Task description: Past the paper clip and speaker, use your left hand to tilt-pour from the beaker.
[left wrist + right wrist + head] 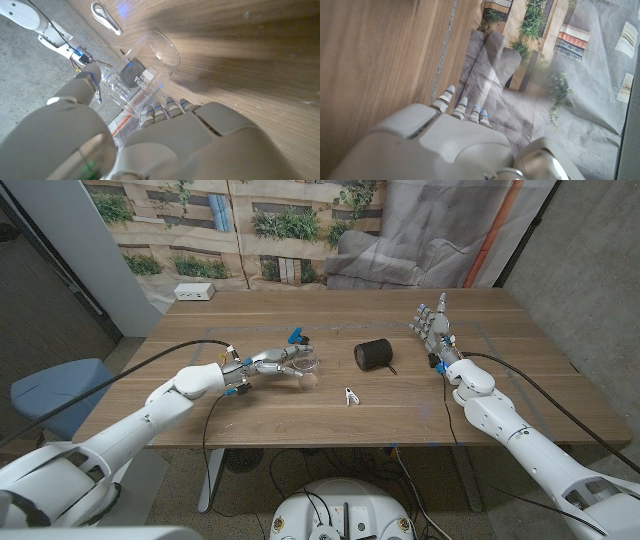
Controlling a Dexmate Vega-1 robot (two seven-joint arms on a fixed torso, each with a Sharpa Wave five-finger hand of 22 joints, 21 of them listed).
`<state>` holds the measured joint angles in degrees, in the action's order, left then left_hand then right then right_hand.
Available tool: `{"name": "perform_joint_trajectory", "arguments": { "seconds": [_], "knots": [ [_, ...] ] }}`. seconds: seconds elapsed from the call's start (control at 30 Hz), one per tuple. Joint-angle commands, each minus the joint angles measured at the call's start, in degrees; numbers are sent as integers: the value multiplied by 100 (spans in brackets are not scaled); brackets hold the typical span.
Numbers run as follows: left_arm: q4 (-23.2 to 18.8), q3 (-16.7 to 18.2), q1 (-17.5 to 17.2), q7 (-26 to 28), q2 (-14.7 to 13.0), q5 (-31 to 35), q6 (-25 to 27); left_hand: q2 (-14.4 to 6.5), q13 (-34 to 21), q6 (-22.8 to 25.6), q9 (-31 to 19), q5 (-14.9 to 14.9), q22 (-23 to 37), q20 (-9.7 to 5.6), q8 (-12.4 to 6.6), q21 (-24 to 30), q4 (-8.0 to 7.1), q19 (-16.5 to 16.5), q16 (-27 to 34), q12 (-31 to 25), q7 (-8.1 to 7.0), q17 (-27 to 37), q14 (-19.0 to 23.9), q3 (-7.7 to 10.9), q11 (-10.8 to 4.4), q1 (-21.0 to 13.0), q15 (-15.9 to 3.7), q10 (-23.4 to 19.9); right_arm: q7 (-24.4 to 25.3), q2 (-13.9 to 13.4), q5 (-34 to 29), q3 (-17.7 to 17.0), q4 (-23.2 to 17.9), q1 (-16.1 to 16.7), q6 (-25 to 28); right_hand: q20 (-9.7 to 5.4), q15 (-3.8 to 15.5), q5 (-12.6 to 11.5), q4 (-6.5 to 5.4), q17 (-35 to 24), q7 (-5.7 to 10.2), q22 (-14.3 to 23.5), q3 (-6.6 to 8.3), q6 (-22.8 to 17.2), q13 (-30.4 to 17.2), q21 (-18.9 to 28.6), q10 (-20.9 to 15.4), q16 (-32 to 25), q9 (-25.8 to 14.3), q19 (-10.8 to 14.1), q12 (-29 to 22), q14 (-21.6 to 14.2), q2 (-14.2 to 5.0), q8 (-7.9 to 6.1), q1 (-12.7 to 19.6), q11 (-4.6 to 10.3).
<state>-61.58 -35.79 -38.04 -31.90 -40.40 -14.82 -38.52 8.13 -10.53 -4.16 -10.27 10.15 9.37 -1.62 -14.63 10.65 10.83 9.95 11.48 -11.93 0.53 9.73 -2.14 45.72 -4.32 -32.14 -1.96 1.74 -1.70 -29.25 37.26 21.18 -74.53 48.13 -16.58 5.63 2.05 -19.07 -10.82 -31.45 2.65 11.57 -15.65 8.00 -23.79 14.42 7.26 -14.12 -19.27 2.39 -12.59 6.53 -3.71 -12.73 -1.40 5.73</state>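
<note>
- The beaker, a clear glass one, is at the open fingers of the left hand, not yet gripped, as seen in the left wrist view.
- The beaker is placed at the fingertip end of the left hand, on the side toward the speaker, and well apart from it.
- The beaker is upright: its long axis is seen running roughly straight up from the surface.
- The open mouth of the beaker is pointed up; the round rim is seen clearly in the left wrist view, with wood grain showing through the glass.
- Whether the beaker is touching the surface or is just above it cannot be told.
- The speaker, a dark cylinder, is lying on its side with one round end turned toward the beaker.
- The paper clip, a small white one, is lying on the surface just in front of the speaker, toward the robot, between the beaker and the speaker in the sideways sense; it is also seen in the left wrist view.
- The right hand is held upright far beyond the speaker from the beaker, fingers apart and raised, with nothing gripped.
- A white power strip is lying at the far corner of the surface, well behind the beaker.
</note>
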Motion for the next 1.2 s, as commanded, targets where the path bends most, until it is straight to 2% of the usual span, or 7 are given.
{"name": "perform_joint_trajectory", "arguments": {
  "seconds": [0.03, 0.43, 0.5, 0.67, 1.07, 1.13, 1.2],
  "knots": [
    [199, -64, 52, 35, 112, -10, -33, 21, -28, 136, -35, 3, 16, -40, -83, 49, 2, 202, 36, -58, -12, 13, 178, -2, -45, -127, -204, -129, 1, -1, 1, 0, -6, 2, 4, 37, 112, -35, 2, -33, 14, 26, -40, 41, -26, 41, 53, -17, -8, 5, -35, 31, -499, -31, 15, -16],
    [352, -116, 71, 32, 297, -73, -152, 66, -53, 550, -56, -6, 12, -119, -271, 46, 9, -93, 65, -136, -2, 17, 709, -19, -138, -515, -292, -632, 0, 0, 0, 0, -3, 1, 1, 37, 112, -35, 2, -33, 14, 26, -40, 41, -26, 41, 53, -17, -8, 5, -35, 31, -499, -31, 15, -16],
    [379, -115, 67, 92, 339, -61, -168, 84, -66, 687, -67, -7, 11, -139, -342, 35, 12, -165, 80, -162, -8, 21, 913, -39, -191, -667, -332, -810, 0, 0, 0, 0, -3, 1, 2, 37, 112, -35, 2, -33, 14, 26, -40, 41, -26, 41, 53, -17, -8, 5, -35, 31, -499, -31, 15, -16],
    [434, -110, 52, 208, 414, -48, -202, 110, -89, 964, -87, -3, 10, -179, -490, 37, 15, -333, 118, -195, 10, 27, 1284, -89, -180, -926, -400, -1078, -1, 0, 0, 0, -2, 0, 2, 37, 112, -35, 2, -33, 14, 26, -40, 41, -26, 41, 53, -17, -8, 5, -35, 31, -499, -31, 15, -16],
    [423, -49, -75, 637, 450, 46, -161, 110, -209, 1449, -191, 18, 9, -332, -868, 34, 13, -679, 231, -319, -29, 76, 2074, -294, -269, -1611, -589, -1730, -2, 1, -1, 1, 1, -1, 0, 37, 112, -35, 2, -33, 14, 26, -40, 41, -26, 41, 53, -17, -8, 5, -35, 31, -499, -31, 15, -16],
    [434, -22, -121, 787, 469, 88, -212, 109, -252, 1617, -222, 17, 10, -386, -1000, 55, 8, -840, 280, -373, -64, 93, 2276, -384, -310, -1778, -679, -1928, -2, 1, 0, 0, 1, -1, 0, 37, 112, -35, 2, -33, 14, 26, -40, 41, -26, 41, 53, -17, -8, 5, -35, 31, -499, -31, 15, -16],
    [438, -16, -145, 840, 485, 81, -188, 113, -280, 1701, -242, 14, 9, -399, -1078, 57, 4, -923, 306, -419, -64, 104, 2381, -455, -321, -1876, -672, -2081, -2, 1, 0, 0, 1, 0, 0, 37, 112, -35, 2, -33, 14, 26, -40, 41, -26, 41, 53, -17, -8, 5, -35, 31, -499, -31, 15, -16]
  ]
}}
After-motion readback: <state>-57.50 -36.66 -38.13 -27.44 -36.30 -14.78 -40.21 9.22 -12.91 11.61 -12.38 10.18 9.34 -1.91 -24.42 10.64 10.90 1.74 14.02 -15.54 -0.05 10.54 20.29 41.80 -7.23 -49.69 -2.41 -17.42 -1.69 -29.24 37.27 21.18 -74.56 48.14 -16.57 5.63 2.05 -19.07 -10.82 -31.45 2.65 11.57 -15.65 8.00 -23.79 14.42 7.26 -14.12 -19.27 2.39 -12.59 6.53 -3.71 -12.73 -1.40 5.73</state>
